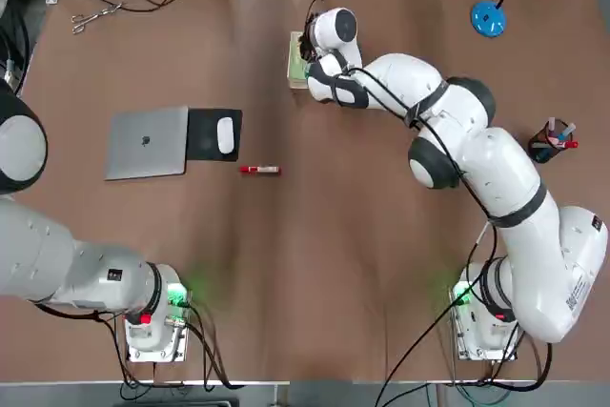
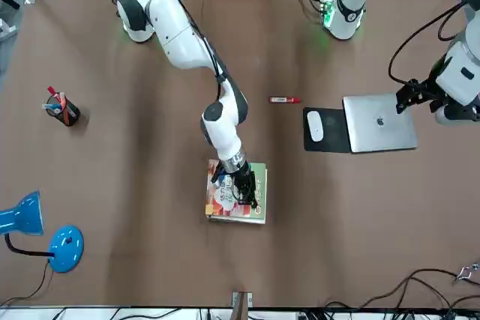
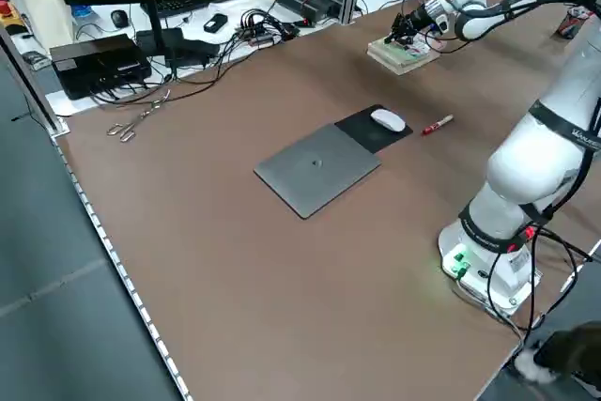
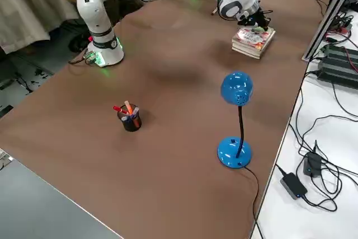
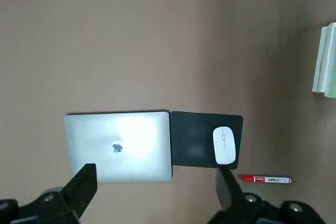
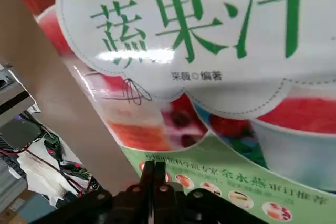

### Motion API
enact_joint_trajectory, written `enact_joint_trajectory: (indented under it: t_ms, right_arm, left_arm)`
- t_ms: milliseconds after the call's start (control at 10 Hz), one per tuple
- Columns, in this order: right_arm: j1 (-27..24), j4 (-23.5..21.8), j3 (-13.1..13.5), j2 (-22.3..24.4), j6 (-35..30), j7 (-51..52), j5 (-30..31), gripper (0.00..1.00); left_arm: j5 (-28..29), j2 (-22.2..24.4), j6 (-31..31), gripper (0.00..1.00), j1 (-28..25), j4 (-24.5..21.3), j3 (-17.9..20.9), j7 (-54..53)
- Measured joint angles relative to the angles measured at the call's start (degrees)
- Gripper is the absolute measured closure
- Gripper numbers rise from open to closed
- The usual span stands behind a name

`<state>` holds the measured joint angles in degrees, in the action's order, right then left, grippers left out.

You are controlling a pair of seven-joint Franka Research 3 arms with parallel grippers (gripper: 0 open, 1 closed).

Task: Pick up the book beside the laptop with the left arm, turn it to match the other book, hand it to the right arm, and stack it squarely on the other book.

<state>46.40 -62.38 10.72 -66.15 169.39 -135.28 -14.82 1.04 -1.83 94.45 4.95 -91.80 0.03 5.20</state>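
1. Two books lie stacked in the lower middle of the front view: the book [image 2: 238, 192] with the green border and colourful cover on top, the other book [image 2: 236, 219] under it, only its edges showing.
2. The stack looks roughly square, the top cover lying flat.
3. The right gripper [image 2: 244, 191] is down at the top cover, its fingers clenched together with nothing between them; in the right wrist view the shut fingers [image 6: 153, 184] sit just at the cover's green lower part.
4. The right arm reaches from the upper left of the front view down to the stack.
5. The laptop [image 2: 379, 123] lies shut at the right of the front view, a black mouse pad [image 2: 324, 130] touching its left edge with a white mouse [image 2: 315, 126] on it.
6. A red pen [image 2: 285, 100] lies on the counter [image 2: 150, 245] just above the pad, apart from it.
7. The left gripper [image 5: 152, 184] hangs above the laptop, fingers released and wide, holding nothing.
8. At the far left of the front view stand a pen cup [image 2: 61, 108] and, below it, a blue lamp [image 2: 41, 234].
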Motion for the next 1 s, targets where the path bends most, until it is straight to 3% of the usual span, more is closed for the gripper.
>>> enact_joint_trajectory:
  t_ms: [1000]
  right_arm:
    - [-0.67, 3.50, -1.16, -1.48, 0.61, -0.26, 0.00, 0.96]
  left_arm:
    - [0.00, -0.68, 0.00, 0.00, 0.00, 0.00, 0.00, 0.00]
